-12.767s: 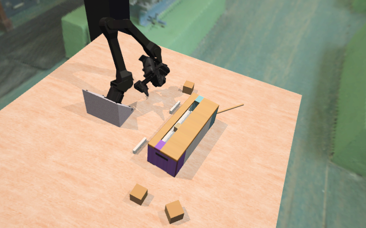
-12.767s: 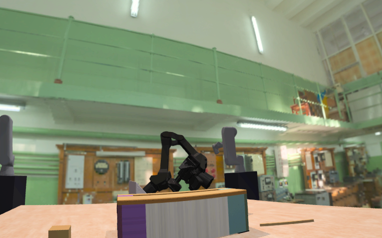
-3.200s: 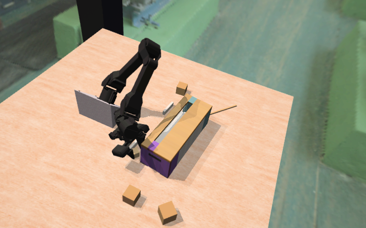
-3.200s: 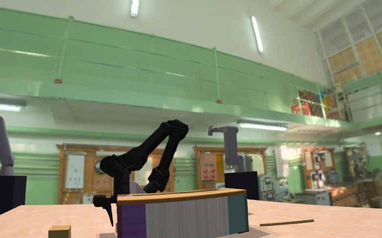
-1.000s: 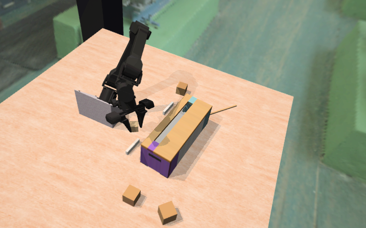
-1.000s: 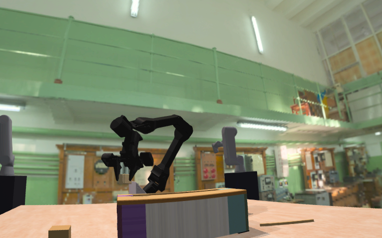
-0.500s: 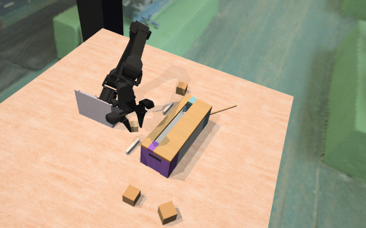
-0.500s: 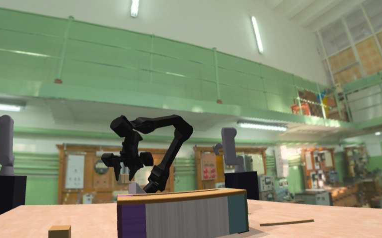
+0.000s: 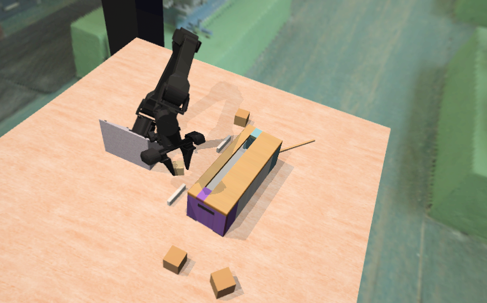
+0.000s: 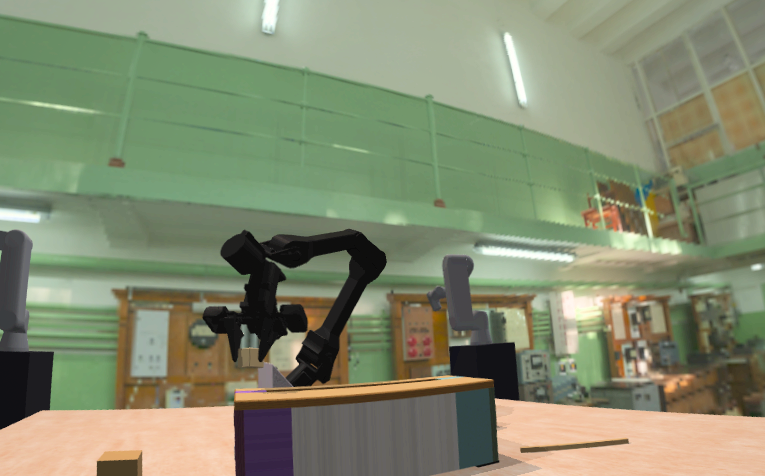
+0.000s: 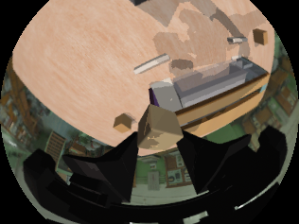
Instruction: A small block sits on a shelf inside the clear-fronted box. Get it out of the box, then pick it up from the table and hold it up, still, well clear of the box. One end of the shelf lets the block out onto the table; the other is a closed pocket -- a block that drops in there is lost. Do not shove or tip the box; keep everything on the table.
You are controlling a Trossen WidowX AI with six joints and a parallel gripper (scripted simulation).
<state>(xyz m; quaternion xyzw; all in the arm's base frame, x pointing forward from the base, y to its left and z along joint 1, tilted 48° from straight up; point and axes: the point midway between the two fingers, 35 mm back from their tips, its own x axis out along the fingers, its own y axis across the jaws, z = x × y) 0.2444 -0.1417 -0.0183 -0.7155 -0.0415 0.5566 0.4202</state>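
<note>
black parallel-jaw pincer (image 10: 248,354) is pinching the small pale-tan wooden-looking cube (image 10: 248,357), one finger on each of two opposite flat faces. cube is off the tabletop (image 9: 49,226), lifted above the level of the box lid in the exterior view, and out to the arm side of the long box with the orange-brown lid, purple end and teal end (image 9: 233,177). wrist view shows the cube (image 11: 157,127) sitting between the fingertips with the box well below and apart from it.

handling judgement: reads as a rigid, light block, flat parallel faces, no give expected. nothing fragile about it. the grip is near the fingertips, so the margin looks thin; a smooth cube held that low on the pads could pivot or slip if the arm jerks. best hold is what it has: flat on opposite faces, centred, not across edges or a corner.

task looks close to done: block out of the box, picked up, raised. what's left is keeping it still.

other stuff, not in play: three darker orange-brown cubes, one near the teal end (image 9: 241,117) and two toward the near tabletop edge (image 9: 174,258) (image 9: 223,282); two short grey bars (image 9: 176,194) (image 9: 223,143) alongside the box; a thin wooden stick (image 9: 296,145) beyond the teal end; a grey panel (image 9: 122,142) behind the arm.
</note>
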